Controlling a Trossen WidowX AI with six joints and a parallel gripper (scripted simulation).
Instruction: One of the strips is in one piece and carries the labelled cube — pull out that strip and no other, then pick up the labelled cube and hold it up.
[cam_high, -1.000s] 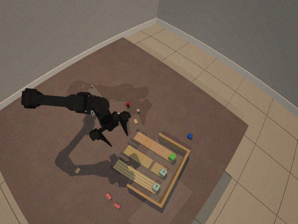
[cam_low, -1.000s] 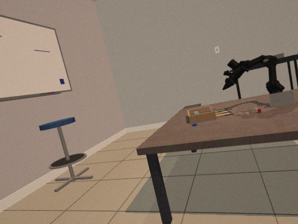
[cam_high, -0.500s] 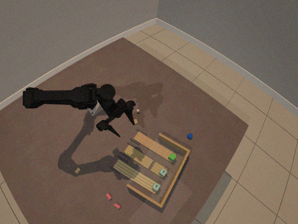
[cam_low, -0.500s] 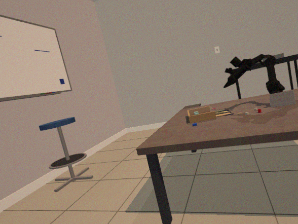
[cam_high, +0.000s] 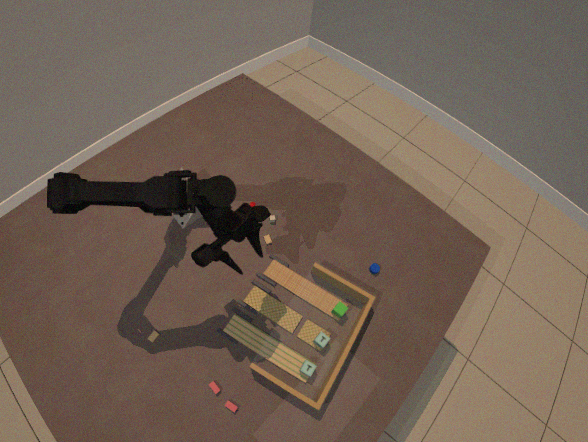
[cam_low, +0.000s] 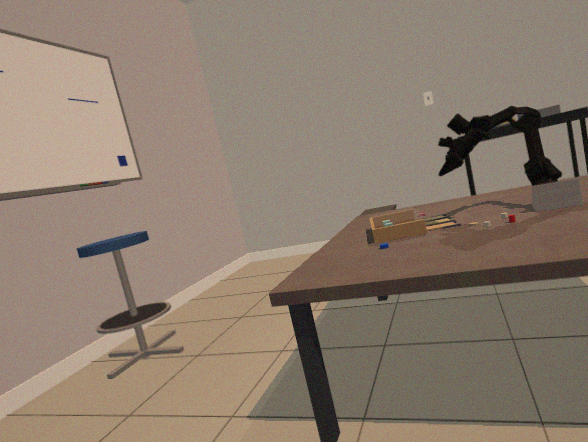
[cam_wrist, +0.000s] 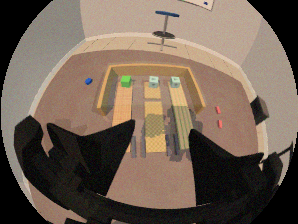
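Observation:
My gripper (cam_high: 252, 265) (cam_wrist: 162, 128) is open and empty, high above the table before the strips' near ends. A plain orange strip (cam_high: 300, 285) (cam_wrist: 123, 102) carries an unlabelled green cube (cam_high: 340, 309) (cam_wrist: 126, 81). The middle, checkered strip (cam_high: 290, 321) (cam_wrist: 154, 110) is broken by a gap; its separate far piece (cam_high: 311, 331) (cam_wrist: 152, 93) bears a pale cube (cam_high: 322, 340) (cam_wrist: 153, 81) marked T. The striped strip (cam_high: 285, 357) (cam_wrist: 181, 120) shows no gap and bears another pale T cube (cam_high: 308, 369) (cam_wrist: 175, 81) at its far end.
A three-sided wooden wall (cam_high: 345, 353) (cam_low: 400, 232) (cam_wrist: 150, 68) surrounds the far ends. Dark upright pieces stand by the near ends. A blue disc (cam_high: 374, 268) (cam_low: 383, 246) and two red blocks (cam_high: 214, 387) (cam_high: 231, 406) lie outside. A tan block (cam_high: 268, 239) lies near the gripper.

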